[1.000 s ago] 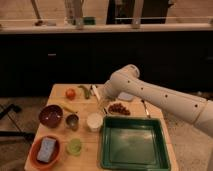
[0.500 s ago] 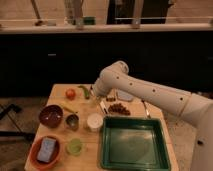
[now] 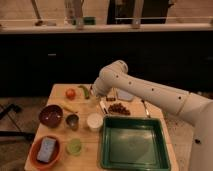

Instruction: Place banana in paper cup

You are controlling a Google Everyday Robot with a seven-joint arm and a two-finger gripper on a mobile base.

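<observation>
The gripper [image 3: 93, 98] hangs open and empty near the back edge of the table [image 3: 89, 150]. The banana [image 3: 69, 107] looks light, hard and smooth, so pinch its middle.

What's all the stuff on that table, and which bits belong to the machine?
table: one, pale wood, under everything
banana: one, yellow, left side, between round fruit and dark bowl
paper cup: one, white, centre, just left of tray
metal cup: one, dark, left of paper cup
round fruit: one, orange-red, far left
pods: number unclear, dark green, right of fruit
dark bowl: one, brown-red, left
orange bowl: one, near left corner, something blue-grey inside
green cup: one, light green, beside orange bowl
tray: one, green, near right
brown pieces: cluster, behind tray
arm: one, white, reaching in from right
claw: one, open, empty, over far table beside pods
</observation>
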